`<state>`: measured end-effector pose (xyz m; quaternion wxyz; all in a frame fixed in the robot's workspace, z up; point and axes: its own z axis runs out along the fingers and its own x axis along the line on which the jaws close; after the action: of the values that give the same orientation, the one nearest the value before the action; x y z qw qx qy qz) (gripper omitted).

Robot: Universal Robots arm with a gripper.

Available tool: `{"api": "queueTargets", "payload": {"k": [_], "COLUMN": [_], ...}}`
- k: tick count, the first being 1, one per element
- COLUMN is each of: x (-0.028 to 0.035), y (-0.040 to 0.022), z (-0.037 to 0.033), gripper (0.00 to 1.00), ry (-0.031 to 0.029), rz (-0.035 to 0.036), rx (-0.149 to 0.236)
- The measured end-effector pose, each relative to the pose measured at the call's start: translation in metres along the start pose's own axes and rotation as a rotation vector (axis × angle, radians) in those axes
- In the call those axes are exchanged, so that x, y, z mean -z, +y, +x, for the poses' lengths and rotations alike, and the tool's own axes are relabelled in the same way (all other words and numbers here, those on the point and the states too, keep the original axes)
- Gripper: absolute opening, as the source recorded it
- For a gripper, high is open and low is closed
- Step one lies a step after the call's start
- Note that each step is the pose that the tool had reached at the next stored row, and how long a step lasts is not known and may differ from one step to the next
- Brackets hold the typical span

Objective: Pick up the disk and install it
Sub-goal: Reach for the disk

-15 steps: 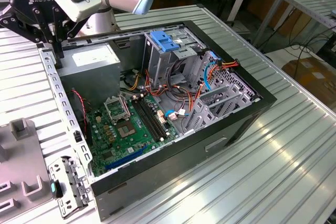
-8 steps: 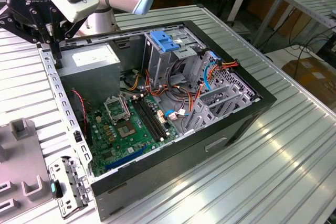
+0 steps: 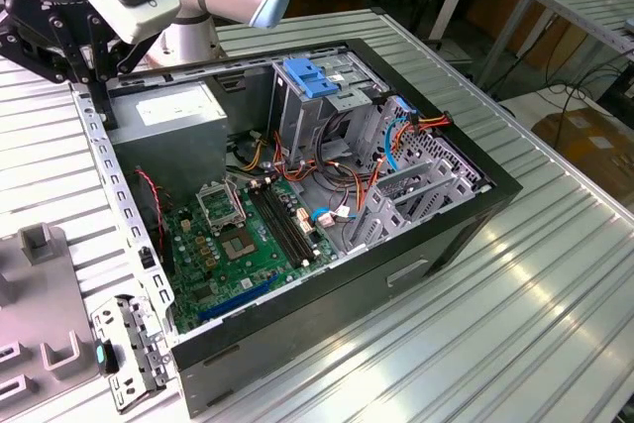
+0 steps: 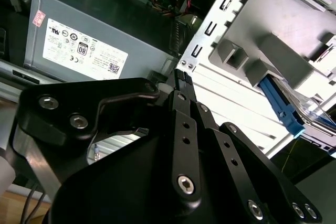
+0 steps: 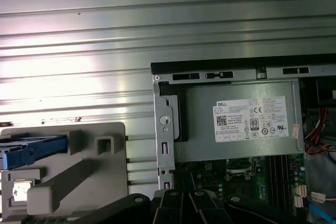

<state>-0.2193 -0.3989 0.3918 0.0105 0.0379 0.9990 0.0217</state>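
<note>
Reaching toward the pick, by the look of things. Hovers with the claw (image 4: 180, 80) above the corner of the open computer case (image 3: 297, 344), just over the grey power supply (image 4: 89, 40). The claw's fingers are together.

Look for the disk (image 5: 32, 149) outside the case, seated in the grey fixture (image 5: 79, 182) on the ribbed counter (image 5: 157, 19), with a blue side rail showing between the fixture's blocks, near the case wall but apart from it.

Carry the claw clear of the case's perforated metal edge (image 5: 164, 129) before going down. Square up with the disk's long sides and descend straight, not at a slant. Take hold evenly across both sides, probably best away from the fixture's blocks. Avoid dragging on those blocks, a likely place to snag.
</note>
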Motion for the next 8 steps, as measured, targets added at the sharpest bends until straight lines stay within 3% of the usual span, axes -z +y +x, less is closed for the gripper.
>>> {"api": "queueTargets", "payload": {"k": [8], "x": [-0.0002], "y": [-0.0003], "z": [0.0037], "gripper": [0.11], "ry": [0.0010], "rz": [0.0000], "rx": [0.000]}}
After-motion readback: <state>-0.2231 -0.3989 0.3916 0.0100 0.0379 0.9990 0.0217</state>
